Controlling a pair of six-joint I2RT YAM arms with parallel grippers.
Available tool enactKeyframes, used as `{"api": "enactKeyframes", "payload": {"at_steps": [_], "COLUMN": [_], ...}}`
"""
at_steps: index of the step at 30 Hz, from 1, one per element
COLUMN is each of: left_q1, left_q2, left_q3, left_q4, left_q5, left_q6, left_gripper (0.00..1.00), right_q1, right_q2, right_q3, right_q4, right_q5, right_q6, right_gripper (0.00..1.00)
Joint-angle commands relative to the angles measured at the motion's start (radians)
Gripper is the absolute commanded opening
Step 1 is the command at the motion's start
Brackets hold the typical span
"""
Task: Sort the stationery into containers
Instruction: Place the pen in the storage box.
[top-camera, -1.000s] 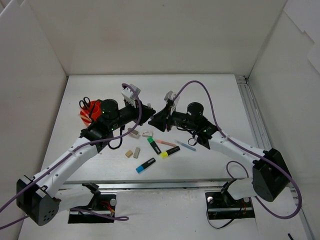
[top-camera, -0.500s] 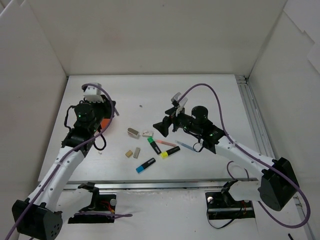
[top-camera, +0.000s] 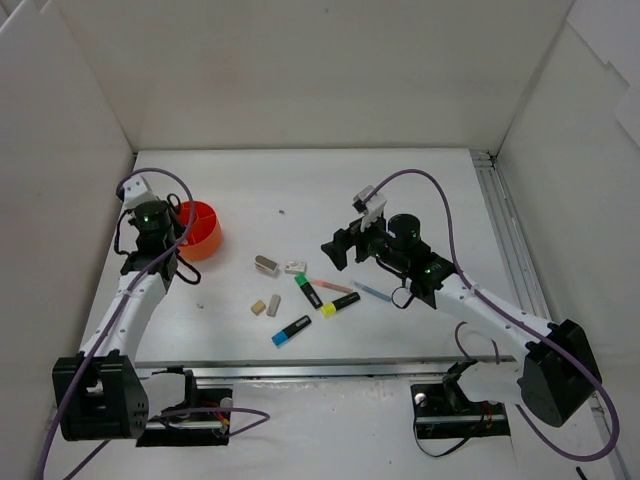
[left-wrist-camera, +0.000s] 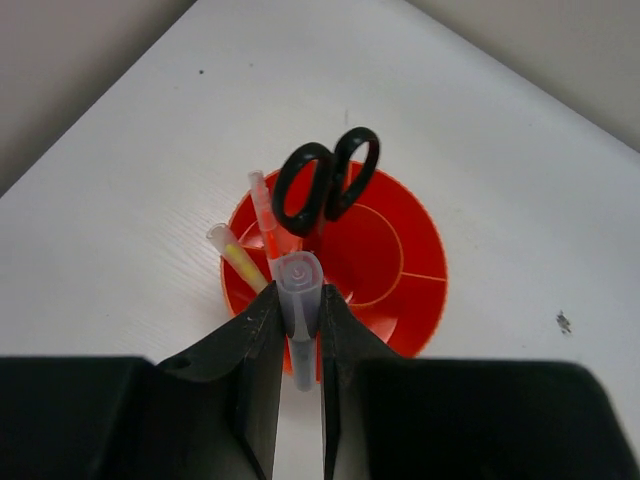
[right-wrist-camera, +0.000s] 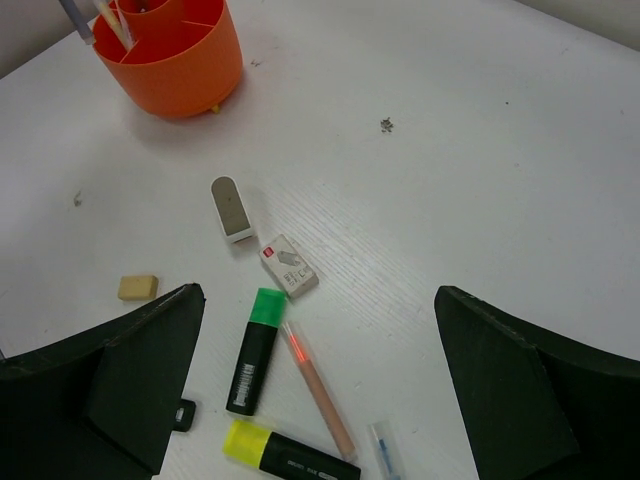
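At the far left: pinching a pale grey-blue pen (left-wrist-camera: 298, 282) between the left fingers (left-wrist-camera: 298, 318), closed narrow on its barrel. Holding it near upright at the near side of the orange holder (left-wrist-camera: 420, 290), likely so as to let it slide straight down beside the yellow pen (left-wrist-camera: 235, 255) and the orange pen (left-wrist-camera: 262, 205). Sharing that holder with the black scissors (left-wrist-camera: 325, 185), stood handles-up. Lower end of the held pen and the compartment under it: hidden.

Moving right across the worktop (top-camera: 420, 190), yet to sort: two beige erasers (top-camera: 265, 305), a blue highlighter (top-camera: 291, 330), a grey piece (top-camera: 266, 265), a white eraser (top-camera: 293, 267), a green highlighter (top-camera: 308, 290), a pink pen (top-camera: 332, 286), a yellow highlighter (top-camera: 341, 303) and a light-blue pen (top-camera: 372, 292). All lying flat, close together.

At the right: hovering above that scatter with the right fingers (right-wrist-camera: 318, 305) spread wide and empty, probably lining up a pick.
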Motion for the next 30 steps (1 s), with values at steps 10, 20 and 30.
{"api": "enactKeyframes", "payload": {"at_steps": [10, 20, 30], "left_q1": [0.048, 0.048, 0.048], "left_q2": [0.118, 0.152, -0.006], "left_q3": [0.018, 0.028, 0.040], "left_q4": [0.237, 0.108, -0.058], "left_q5": [-0.088, -0.060, -0.015], "left_q6": [-0.067, -0.156, -0.167], "left_gripper": [0.00, 0.08, 1.00], "right_q1": [-0.016, -0.033, -0.031], "right_q2": [-0.025, -0.005, 0.084], "right_q3": [-0.016, -0.024, 0.065], "right_q4": [0.054, 0.009, -0.255], "right_q5": [0.062, 0.076, -0.025], "right_q6": [-0.060, -0.089, -0.317], "right_gripper": [0.98, 0.98, 0.98]}}
